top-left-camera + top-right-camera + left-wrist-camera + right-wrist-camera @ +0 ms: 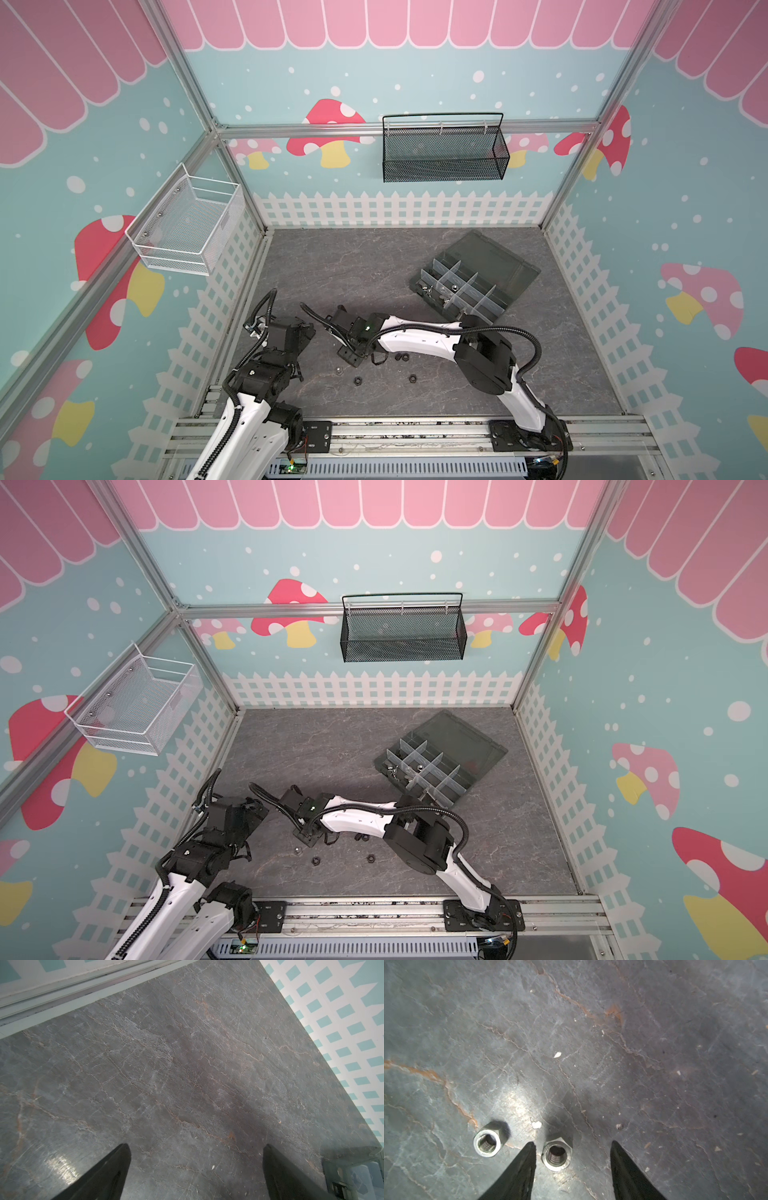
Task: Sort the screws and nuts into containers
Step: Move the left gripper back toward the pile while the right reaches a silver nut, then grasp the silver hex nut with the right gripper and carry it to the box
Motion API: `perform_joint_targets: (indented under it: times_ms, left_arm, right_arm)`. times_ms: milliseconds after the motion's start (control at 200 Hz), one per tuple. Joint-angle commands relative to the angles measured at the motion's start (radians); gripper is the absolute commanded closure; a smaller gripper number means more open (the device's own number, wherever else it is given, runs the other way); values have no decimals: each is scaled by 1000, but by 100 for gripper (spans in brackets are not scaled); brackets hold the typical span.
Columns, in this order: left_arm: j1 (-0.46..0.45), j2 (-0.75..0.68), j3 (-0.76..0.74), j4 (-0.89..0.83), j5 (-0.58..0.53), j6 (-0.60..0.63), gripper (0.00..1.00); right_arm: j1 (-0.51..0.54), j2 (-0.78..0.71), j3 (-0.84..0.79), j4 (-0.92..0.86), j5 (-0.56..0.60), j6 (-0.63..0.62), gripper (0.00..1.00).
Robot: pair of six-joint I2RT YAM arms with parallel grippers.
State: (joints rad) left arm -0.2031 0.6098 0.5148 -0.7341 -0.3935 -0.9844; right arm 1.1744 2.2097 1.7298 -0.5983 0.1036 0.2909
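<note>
In the right wrist view, my right gripper (572, 1142) is open low over the table. A silver hex nut (556, 1155) stands between its fingers, close to one fingertip (530, 1148) and apart from the other. A second silver nut (487, 1142) sits just outside the jaws. In both top views that gripper (348, 358) (305, 837) reaches left of centre. Black nuts (356, 380) (370, 857) lie nearby on the table. The organizer box (419, 279) (381, 762) stands open at the right, with small silver pieces in its near compartments. I cannot make out any screws there. My left gripper (197, 1145) (301, 332) is open over bare table.
A black mesh basket (444, 149) hangs on the back wall and a white wire basket (187, 228) on the left wall. The box lid (496, 257) lies flat behind the compartments. The right arm's elbow (482, 357) is close to the box's near corner.
</note>
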Motion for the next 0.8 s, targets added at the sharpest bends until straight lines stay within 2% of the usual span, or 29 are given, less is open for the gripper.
perform_joint_targets:
  times_ms: [0, 405, 610, 795]
  left_arm:
    - [8, -2, -13, -20, -4, -23, 0]
    - [14, 13, -14, -14, 3, -17, 0]
    - [14, 21, -15, -10, 10, -16, 0]
    - [16, 22, -17, -8, 13, -12, 0]
  right_arm:
    - [14, 30, 26, -27, -7, -23, 44]
    - [21, 66, 22, -33, -21, -18, 62]
    - [22, 62, 14, -40, -5, -15, 82]
    - [22, 33, 1, -33, 19, 0, 89]
